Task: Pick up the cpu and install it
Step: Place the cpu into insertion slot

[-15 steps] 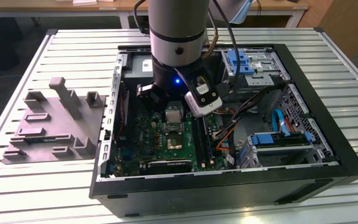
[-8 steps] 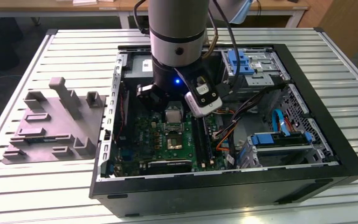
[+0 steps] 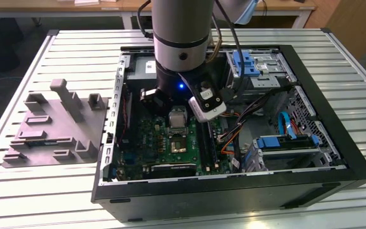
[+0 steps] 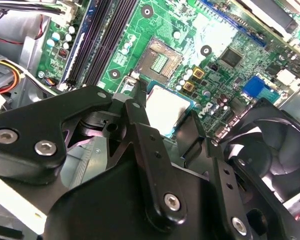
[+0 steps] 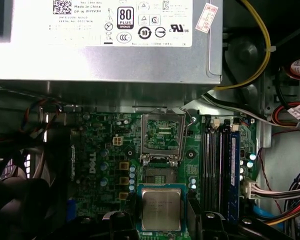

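Observation:
The cpu point(image 5: 161, 209), a small square chip with a silvery top and thin pale rim, sits between my gripper's black fingers point(image 5: 121, 222) in both wrist views. My gripper point(image 4: 167, 112) is shut on the cpu point(image 4: 165, 106), holding it just above the green motherboard point(image 4: 215, 30). A short way ahead of it is the open black-framed socket point(image 4: 160, 60), uncovered. From the exterior view, my gripper point(image 3: 175, 109) reaches down into the open computer case point(image 3: 234, 193), with the cpu point(image 3: 177, 116) below it.
A grey power supply box with a white label point(image 5: 105, 50) lies beyond the socket point(image 5: 162, 136). Memory slots point(image 5: 220, 170) and coloured cables point(image 5: 290, 190) run beside it, with a black fan point(image 5: 17, 200) opposite. A grey fixture point(image 3: 55, 129) stands at the exterior view's left.

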Controlling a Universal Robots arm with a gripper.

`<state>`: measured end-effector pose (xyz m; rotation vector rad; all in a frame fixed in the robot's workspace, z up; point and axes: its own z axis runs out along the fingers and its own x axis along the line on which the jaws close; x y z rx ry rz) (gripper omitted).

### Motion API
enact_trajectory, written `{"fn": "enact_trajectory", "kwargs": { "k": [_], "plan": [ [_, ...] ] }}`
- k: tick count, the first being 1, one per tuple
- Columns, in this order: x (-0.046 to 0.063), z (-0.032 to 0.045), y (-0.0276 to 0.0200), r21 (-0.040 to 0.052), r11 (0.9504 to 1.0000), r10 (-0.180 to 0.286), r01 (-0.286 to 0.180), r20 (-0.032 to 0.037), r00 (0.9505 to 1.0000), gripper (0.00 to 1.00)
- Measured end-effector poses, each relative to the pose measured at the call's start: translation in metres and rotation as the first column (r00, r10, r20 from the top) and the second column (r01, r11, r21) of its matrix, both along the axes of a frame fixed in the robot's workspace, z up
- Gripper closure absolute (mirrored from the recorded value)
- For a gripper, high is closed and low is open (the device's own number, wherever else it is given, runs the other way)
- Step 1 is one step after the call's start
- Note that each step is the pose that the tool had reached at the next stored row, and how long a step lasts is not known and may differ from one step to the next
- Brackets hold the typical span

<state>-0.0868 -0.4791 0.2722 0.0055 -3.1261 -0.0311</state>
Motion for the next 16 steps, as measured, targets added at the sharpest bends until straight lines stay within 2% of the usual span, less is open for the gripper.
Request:
{"fn": "enact_trajectory", "kwargs": {
  "k": [7, 16],
  "plan": [
    [0.0, -0.0059, 0.0, 0.0, 1.0, 0.0, 0.0, -0.0001, 1.0, 0.53],
    [0.0, -0.0077, 0.0, 0.0001, 1.0, 0.0, 0.0, -0.0001, 1.0, 0.53]
  ]
}}
